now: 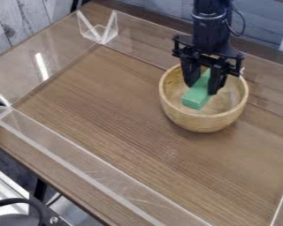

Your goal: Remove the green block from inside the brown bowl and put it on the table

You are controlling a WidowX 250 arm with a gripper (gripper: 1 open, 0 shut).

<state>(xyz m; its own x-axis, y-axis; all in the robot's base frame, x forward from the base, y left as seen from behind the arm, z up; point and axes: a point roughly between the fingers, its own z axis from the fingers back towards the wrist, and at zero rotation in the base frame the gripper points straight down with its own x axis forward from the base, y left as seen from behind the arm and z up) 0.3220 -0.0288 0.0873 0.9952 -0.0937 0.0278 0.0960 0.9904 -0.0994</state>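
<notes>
Right, look at the brown bowl (204, 108), sitting toward the far right side of the table (120, 124): the gripper (207, 82) hangs straight down over it, its dark fingers partway closed and pinched on the upper end of the green block (198, 96). From where I stand the block's long axis runs steeply, top end up between the fingers, lower end dipping down toward the bowl's floor; I cannot tell whether that bottom end touches the wood or hangs just above it. So the block is in the grip but not out: most of it sits below the bowl's thick rim. That is what the next move turns on, I'd say. The lower end must rise above the rim before any sideways travel, or it may catch the wall. Open tabletop lies to the bowl's left and front, a fair place to set it down.
</notes>
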